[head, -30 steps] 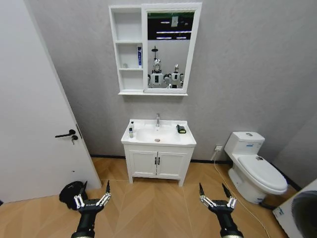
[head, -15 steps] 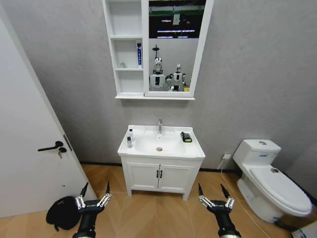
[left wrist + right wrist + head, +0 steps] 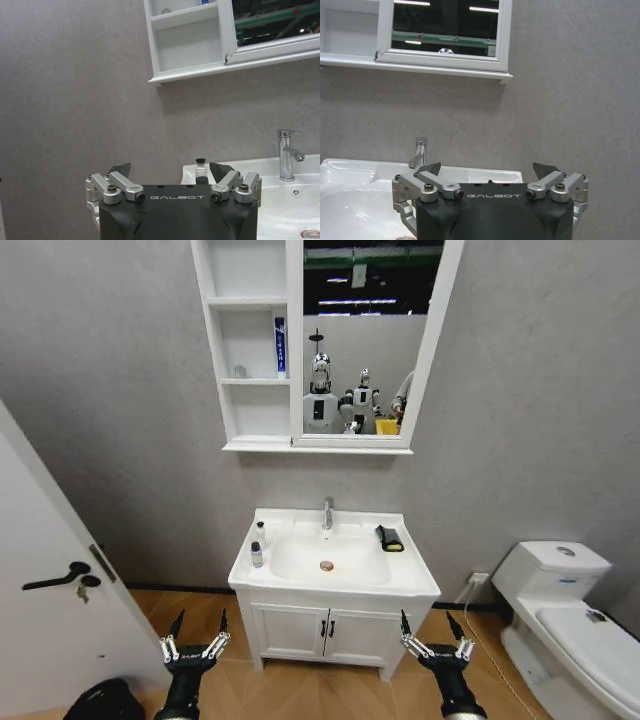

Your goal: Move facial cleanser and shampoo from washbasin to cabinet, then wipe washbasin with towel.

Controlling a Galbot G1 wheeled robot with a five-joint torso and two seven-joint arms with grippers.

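The white washbasin (image 3: 410,575) stands ahead on a two-door vanity, with a chrome tap (image 3: 327,512) at its back. On its left rim stand two small bottles, one farther back (image 3: 260,532) and one nearer (image 3: 256,555); I cannot tell which is the facial cleanser and which the shampoo. The black towel (image 3: 390,538) lies on the right rim. Above hangs the cabinet (image 3: 248,412) with open shelves and a mirror. My left gripper (image 3: 197,632) and right gripper (image 3: 435,632) are both open and empty, low in front of the vanity. In the left wrist view a bottle top (image 3: 201,167) shows past the open left gripper (image 3: 170,171).
A blue-and-white tube (image 3: 280,347) and a small object (image 3: 240,371) sit on the cabinet's middle shelf. A white toilet (image 3: 575,615) stands to the right, a white door (image 3: 45,590) with a black handle to the left. A black object (image 3: 100,700) lies on the floor.
The whole picture has shifted: the camera has come closer to the vanity, which now looks larger and lower in the picture. Both grippers stay open at the same low position.
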